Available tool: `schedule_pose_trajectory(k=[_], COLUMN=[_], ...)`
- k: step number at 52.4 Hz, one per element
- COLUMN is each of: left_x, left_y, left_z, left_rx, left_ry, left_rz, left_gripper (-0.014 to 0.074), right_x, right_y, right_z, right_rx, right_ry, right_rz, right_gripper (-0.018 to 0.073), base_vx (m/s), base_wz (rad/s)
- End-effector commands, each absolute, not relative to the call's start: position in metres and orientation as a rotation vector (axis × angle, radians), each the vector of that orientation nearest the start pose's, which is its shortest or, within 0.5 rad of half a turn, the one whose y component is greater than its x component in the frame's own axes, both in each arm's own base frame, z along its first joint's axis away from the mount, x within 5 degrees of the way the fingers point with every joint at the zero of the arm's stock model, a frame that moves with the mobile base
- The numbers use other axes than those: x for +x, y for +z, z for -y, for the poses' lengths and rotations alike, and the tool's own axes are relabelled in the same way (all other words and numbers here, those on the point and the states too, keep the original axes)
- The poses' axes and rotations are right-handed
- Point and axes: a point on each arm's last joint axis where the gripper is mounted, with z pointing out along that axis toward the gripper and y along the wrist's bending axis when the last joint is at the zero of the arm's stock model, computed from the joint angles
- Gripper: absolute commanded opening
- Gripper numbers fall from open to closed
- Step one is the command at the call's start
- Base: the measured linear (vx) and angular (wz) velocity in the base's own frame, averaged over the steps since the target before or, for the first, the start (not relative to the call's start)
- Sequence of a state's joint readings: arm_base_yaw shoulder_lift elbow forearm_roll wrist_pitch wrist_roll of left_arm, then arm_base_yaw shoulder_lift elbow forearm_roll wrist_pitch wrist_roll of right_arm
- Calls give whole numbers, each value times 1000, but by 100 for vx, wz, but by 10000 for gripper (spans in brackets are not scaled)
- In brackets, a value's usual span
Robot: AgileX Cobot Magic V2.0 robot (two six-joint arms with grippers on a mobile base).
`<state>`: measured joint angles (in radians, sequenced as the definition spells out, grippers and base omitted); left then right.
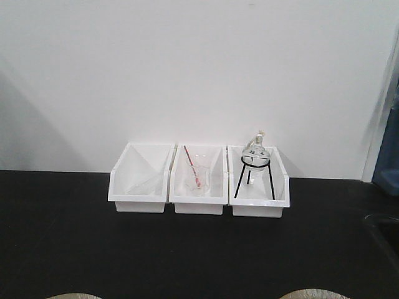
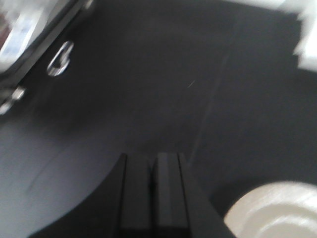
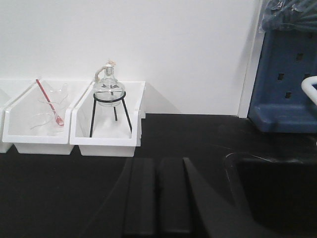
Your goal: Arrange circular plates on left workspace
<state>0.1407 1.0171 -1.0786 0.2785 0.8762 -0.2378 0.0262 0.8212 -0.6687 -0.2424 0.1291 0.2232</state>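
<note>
Two tan plates show only as slivers at the bottom edge of the front view, one at the left [image 1: 64, 295] and one at the right [image 1: 314, 293], on the black countertop [image 1: 187, 249]. In the left wrist view one beige plate [image 2: 275, 210] lies at the bottom right, just right of my left gripper [image 2: 151, 161], which is shut and empty above the counter. My right gripper [image 3: 157, 163] is shut and empty over the black counter, in front of the bins. No plate shows in the right wrist view.
Three white bins stand at the back wall: left [image 1: 140, 180], middle [image 1: 198, 180] with glassware and a red rod, right [image 1: 258, 182] holding a flask on a black tripod [image 3: 110, 99]. A recessed black sink [image 3: 277, 193] lies at the right; a blue rack [image 3: 285, 79] stands behind it.
</note>
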Motion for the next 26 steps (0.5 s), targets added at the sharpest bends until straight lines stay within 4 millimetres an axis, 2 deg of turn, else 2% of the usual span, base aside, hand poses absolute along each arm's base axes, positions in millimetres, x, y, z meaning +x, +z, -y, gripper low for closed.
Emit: schedule_pose_trajectory(k=[1,20,26], left_x=[195,203,213], left_y=[391,379,370], left_z=[-52,-54,-55], left_rx=[-336,-339,-251], left_ry=[347,373,396], left_rz=[-2223,-2318,-2386], left_gripper=[2,2,2], right_x=[177,177,177], right_y=[364,365,365], right_z=[-3,-3,-3], right_rx=[-31,-32,-32], right_ry=[-16,-16,-16], right_rz=[-1645,-1642,-1642], right_gripper=[-3,-3,-3], base_vx=[0,0,0], base_wz=[0,0,0])
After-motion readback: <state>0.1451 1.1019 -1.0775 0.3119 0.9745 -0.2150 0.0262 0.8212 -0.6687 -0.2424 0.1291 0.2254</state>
